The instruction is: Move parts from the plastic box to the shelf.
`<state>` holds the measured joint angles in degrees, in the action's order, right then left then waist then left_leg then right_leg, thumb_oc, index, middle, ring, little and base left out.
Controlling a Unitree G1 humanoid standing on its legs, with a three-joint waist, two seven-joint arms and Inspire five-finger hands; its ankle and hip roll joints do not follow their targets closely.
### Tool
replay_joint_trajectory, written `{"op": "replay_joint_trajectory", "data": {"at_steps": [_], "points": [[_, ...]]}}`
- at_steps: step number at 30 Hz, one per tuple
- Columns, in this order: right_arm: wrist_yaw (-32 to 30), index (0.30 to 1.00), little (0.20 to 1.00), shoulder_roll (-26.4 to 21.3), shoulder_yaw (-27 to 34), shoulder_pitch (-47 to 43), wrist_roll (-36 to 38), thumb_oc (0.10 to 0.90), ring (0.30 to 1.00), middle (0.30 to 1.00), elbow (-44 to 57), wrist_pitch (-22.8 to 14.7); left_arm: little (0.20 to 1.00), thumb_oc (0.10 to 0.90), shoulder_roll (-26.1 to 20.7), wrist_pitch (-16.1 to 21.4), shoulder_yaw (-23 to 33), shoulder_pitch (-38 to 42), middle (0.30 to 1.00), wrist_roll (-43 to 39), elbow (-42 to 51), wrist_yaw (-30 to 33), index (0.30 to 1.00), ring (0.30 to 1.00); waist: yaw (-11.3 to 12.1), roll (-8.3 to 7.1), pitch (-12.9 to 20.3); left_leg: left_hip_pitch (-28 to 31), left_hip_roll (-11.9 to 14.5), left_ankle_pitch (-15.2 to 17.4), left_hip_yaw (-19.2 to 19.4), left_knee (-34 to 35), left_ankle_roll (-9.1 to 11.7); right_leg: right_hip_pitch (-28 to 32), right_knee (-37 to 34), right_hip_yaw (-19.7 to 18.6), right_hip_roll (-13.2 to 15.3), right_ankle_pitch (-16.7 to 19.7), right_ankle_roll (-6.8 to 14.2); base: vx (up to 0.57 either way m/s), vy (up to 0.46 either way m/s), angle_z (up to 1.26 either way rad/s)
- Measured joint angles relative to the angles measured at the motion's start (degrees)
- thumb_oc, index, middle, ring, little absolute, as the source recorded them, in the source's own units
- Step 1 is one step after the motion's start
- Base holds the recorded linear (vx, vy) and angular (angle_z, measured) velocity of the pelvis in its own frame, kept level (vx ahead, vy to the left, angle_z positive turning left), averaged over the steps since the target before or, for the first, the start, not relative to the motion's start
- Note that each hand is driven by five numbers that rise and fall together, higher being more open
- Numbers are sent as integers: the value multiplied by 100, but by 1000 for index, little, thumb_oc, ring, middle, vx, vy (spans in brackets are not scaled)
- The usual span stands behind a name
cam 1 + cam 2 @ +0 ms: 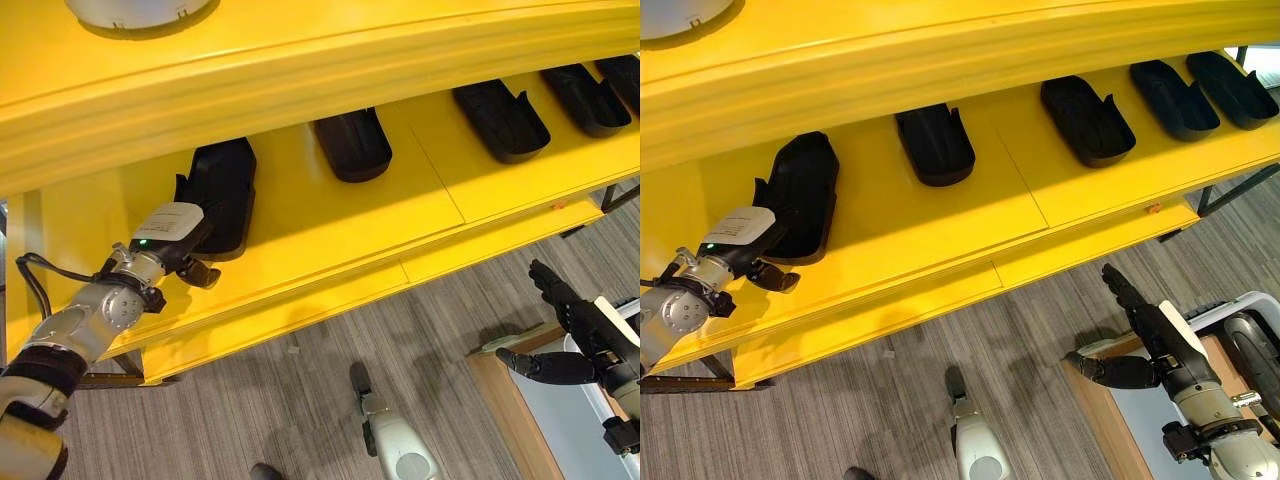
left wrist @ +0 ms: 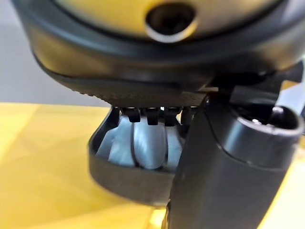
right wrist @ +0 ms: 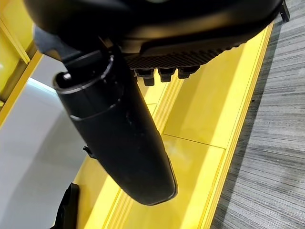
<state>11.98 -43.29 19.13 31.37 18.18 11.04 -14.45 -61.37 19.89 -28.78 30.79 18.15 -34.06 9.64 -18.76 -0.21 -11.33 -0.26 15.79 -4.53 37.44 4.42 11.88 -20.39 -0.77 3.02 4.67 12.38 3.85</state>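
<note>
A row of black tray-shaped parts lies on the yellow shelf (image 1: 330, 235). My left hand (image 1: 172, 235) is at the near end of the leftmost black part (image 1: 222, 190). In the left wrist view its fingers (image 2: 147, 143) reach inside that part's (image 2: 124, 179) hollow, with the thumb (image 2: 224, 176) outside its wall. The part rests flat on the shelf. My right hand (image 1: 1150, 330) hangs low at the right, above the floor, fingers straight and holding nothing. In the right wrist view its thumb (image 3: 119, 138) shows in front of the shelf's yellow edge.
Several more black parts (image 1: 352, 143) (image 1: 500, 120) (image 1: 585, 98) lie spaced along the shelf to the right. A yellow upper shelf (image 1: 300, 70) overhangs them, bearing a white object (image 1: 140, 10). A wood-edged pale surface (image 1: 550, 420) stands under my right hand.
</note>
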Motion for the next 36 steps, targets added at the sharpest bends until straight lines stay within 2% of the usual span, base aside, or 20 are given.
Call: {"op": "replay_joint_trajectory", "data": {"at_steps": [9,18,25,30,36], "points": [[0,1000,1000,0,0,-31,0,900,1000,1000,0,8,1000,900,9,-76,6,-18,1000,-10,36,-25,1000,1000,-7,-7,-5,2,-1,0,2,0,0,-1,-1,2,0,-3,4,0,0,0],[12,1000,1000,0,-1,-50,0,900,1000,1000,-1,216,1000,900,215,-250,-107,576,1000,-211,-586,-405,1000,1000,-39,-6,-6,7,-7,-4,36,-7,3,-22,-1,-46,-7,-31,40,0,0,0],[68,1000,1000,3,-2,-56,0,900,1000,1000,-1,266,1000,900,223,-360,-560,1077,1000,-195,-840,-646,1000,1000,-72,-1,-8,3,-10,-8,42,-11,2,-33,4,-57,-8,-30,38,0,0,0],[223,1000,1000,4,-11,-170,1,900,1000,1000,-12,465,1000,900,422,-501,-1104,1791,1000,37,-1357,-1069,1000,1000,-102,21,-4,23,-28,-8,71,-11,-5,-65,81,-96,1,-45,36,2,-2,-1],[294,1000,1000,12,-15,-276,1,900,1000,1000,-15,593,1000,900,632,-768,-1246,2083,1000,24,-1561,-1498,1000,1000,-158,51,5,7,-27,-22,86,-13,-40,-125,134,-113,-1,-45,28,1,-3,-1]]}}
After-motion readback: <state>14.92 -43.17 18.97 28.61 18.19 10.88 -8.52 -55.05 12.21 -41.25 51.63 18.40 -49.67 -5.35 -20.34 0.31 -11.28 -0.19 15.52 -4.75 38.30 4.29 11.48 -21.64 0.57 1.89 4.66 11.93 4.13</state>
